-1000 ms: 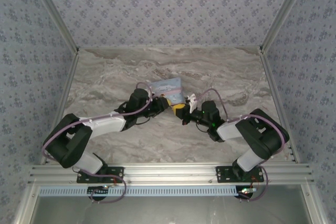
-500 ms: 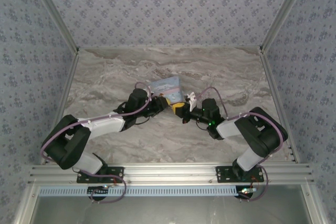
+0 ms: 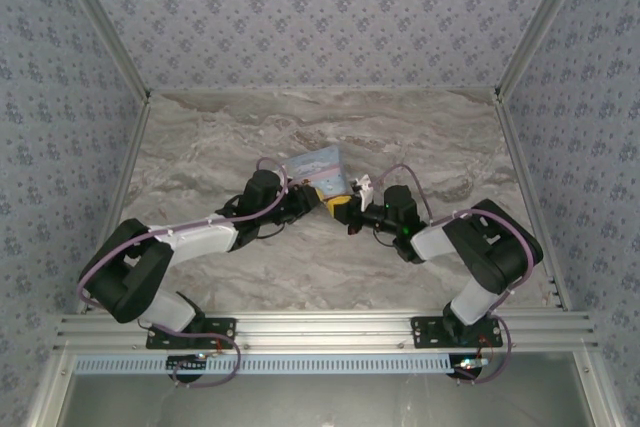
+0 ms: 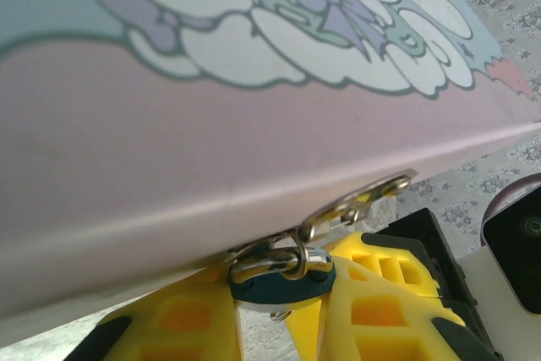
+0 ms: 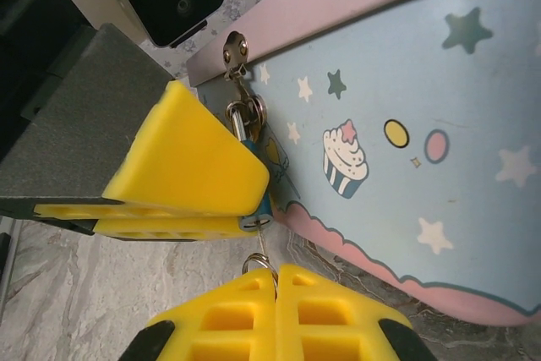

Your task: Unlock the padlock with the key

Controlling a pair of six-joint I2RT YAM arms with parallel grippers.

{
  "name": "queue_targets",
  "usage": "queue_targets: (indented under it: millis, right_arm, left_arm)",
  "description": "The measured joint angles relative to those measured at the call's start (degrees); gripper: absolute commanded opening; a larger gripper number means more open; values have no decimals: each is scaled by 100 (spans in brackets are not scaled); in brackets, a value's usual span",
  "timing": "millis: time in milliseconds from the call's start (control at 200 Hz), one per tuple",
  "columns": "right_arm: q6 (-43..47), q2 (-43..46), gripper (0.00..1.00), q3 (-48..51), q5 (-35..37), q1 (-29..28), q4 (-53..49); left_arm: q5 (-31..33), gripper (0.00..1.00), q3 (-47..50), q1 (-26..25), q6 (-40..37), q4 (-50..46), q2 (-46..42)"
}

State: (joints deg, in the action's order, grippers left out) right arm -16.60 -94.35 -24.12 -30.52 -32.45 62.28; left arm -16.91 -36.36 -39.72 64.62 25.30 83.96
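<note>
Between floral-papered walls (image 3: 300, 7), a marbled table (image 3: 420, 137) is seen. At its middle, a light-blue tin (image 5: 473, 99) is printed with stars (image 5: 467, 31) and a cupcake (image 5: 345, 160). Hung on its hasp (image 5: 230, 48), the padlock (image 4: 281, 287) is pinched by the left gripper (image 4: 284, 295); the key (image 5: 259, 261) is clamped in the right gripper (image 5: 276, 281).

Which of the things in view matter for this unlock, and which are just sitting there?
In the job: padlock, key on its ring, left gripper pinching the padlock, right gripper shut on the key.
Just there: tin the padlock hangs on, marble table.
</note>
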Motion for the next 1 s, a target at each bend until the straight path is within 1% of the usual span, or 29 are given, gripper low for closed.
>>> queue_targets:
  millis: [665,999]
  right_arm:
    - [-122,-199,0,-210,-507,181,-33]
    - [-258,-210,0,-337,-807,260,-94]
  left_arm:
    - [37,20,2,26,-4,-17,-31]
    - [-81,20,13,35,-4,46,-33]
